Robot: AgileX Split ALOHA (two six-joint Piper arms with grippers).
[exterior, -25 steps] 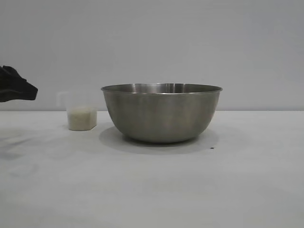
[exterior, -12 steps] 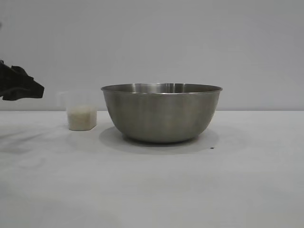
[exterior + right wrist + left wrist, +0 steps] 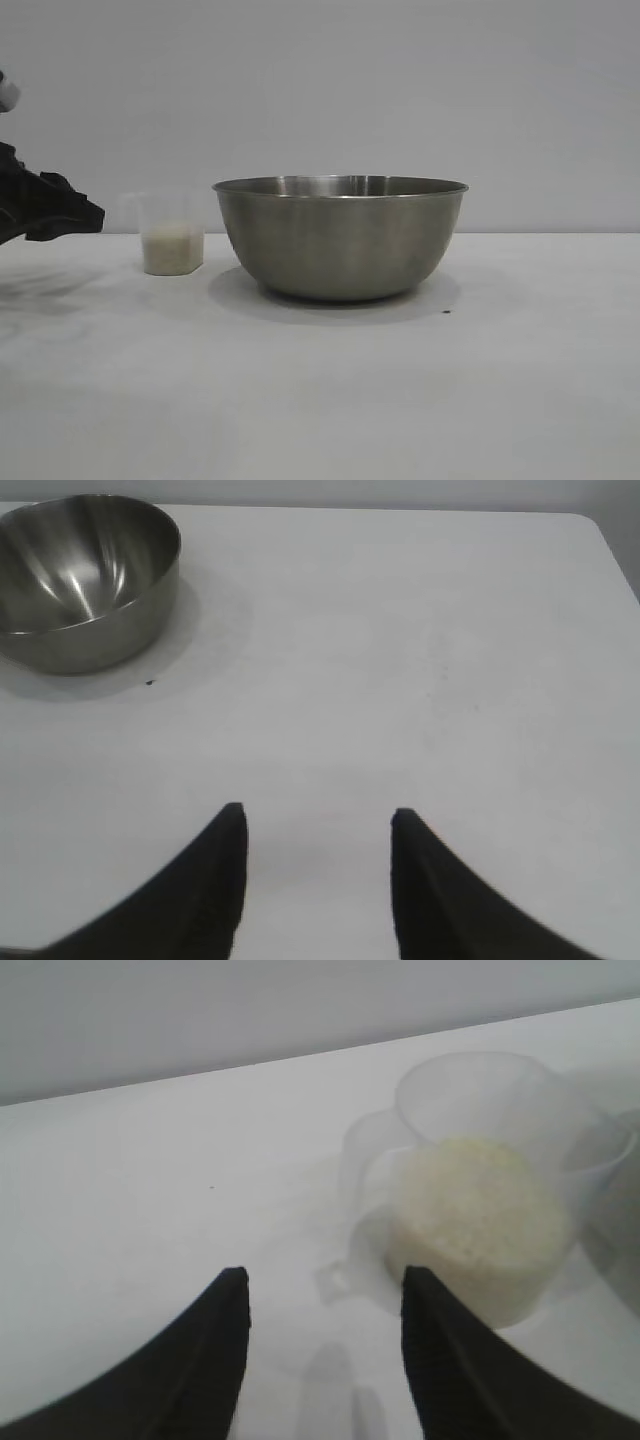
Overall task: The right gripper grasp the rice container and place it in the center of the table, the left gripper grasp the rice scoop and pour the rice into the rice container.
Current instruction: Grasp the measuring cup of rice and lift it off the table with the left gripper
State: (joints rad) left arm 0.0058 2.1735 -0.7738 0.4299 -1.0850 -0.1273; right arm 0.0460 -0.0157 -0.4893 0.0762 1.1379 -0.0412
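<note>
Rice point(image 3: 172, 248) sits in my clear plastic measuring scoop point(image 3: 168, 234), filling roughly its lower half, and none of it has been poured. The scoop stands upright on the white desk point(image 3: 320, 400), just left of the steel rice container point(image 3: 340, 238) and apart from it. The container is a big brushed bowl resting near the middle of the desk, with nothing gripping it, so I judge the first half of the job, setting it in the centre, to be done. What remains is all mine on the left: take the scoop, lift it, bring it over the bowl's rim and tip the grains in. My left tool point(image 3: 322, 1305) comes in from the left edge of the scene, low above the desk and short of the scoop. Its fingers point(image 3: 215, 1360) are spread with nothing between them, and in the left wrist view the scoop's small side handle point(image 3: 358, 1155) lies ahead of the gap, slightly off towards one finger. I would guess the handle, or the scoop's wall beside it, is what I must pinch. My right tool point(image 3: 315, 825) hangs over bare desk well to the right of the bowl, fingers apart and empty, looking parked. The bowl's inside, as far as the right wrist view shows it, looks bare of rice.
</note>
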